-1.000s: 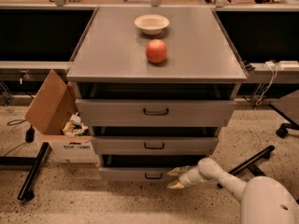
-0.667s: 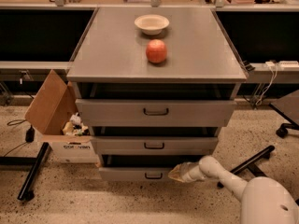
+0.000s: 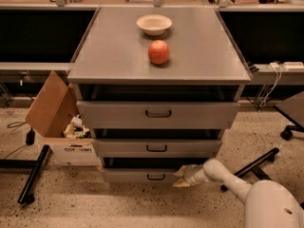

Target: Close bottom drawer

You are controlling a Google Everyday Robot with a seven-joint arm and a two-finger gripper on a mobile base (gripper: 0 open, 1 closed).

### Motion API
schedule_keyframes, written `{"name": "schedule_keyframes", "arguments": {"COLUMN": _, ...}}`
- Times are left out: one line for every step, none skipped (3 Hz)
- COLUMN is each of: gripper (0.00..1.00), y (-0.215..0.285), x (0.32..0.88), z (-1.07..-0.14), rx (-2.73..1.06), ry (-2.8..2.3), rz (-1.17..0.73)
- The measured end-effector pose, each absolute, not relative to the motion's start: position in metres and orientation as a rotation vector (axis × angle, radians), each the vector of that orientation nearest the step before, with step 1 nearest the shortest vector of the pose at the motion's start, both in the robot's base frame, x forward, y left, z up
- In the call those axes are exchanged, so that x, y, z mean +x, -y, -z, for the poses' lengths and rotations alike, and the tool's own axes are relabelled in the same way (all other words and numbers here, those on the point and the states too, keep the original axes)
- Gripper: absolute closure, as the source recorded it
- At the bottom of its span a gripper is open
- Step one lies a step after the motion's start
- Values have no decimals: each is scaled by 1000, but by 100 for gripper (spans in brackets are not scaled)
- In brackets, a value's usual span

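The bottom drawer (image 3: 137, 175) is the lowest of three grey drawers in the cabinet; its short front panel with a small black handle (image 3: 156, 176) stands slightly out, with a dark gap above it. My gripper (image 3: 181, 177) is low at the right part of that front panel, its pale fingertips against or just in front of the panel. It holds nothing that I can see. My white arm (image 3: 228, 179) reaches in from the lower right.
The middle drawer (image 3: 156, 147) and top drawer (image 3: 158, 113) also stand out a little. A red apple (image 3: 158, 52) and a white bowl (image 3: 154, 24) sit on the cabinet top. An open cardboard box (image 3: 54, 122) stands at the left. Chair legs (image 3: 251, 163) lie at the right.
My gripper has stayed at the bottom drawer's front, shifting very slightly. The drawer front has moved in slightly.
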State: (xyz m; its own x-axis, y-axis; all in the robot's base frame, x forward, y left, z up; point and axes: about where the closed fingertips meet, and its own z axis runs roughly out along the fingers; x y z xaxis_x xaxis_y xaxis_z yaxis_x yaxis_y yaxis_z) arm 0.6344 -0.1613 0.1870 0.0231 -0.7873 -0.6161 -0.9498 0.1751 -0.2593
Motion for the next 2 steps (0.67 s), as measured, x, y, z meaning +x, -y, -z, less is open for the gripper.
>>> {"name": "schedule_keyframes", "arguments": {"gripper": 0, "y": 161, "x": 627, "z": -187, "rx": -1644, "ry": -1794, "rz": -314}}
{"name": "schedule_keyframes", "arguments": {"gripper": 0, "y": 161, "x": 621, "z": -187, "rx": -1644, "ry": -1794, "rz": -314}}
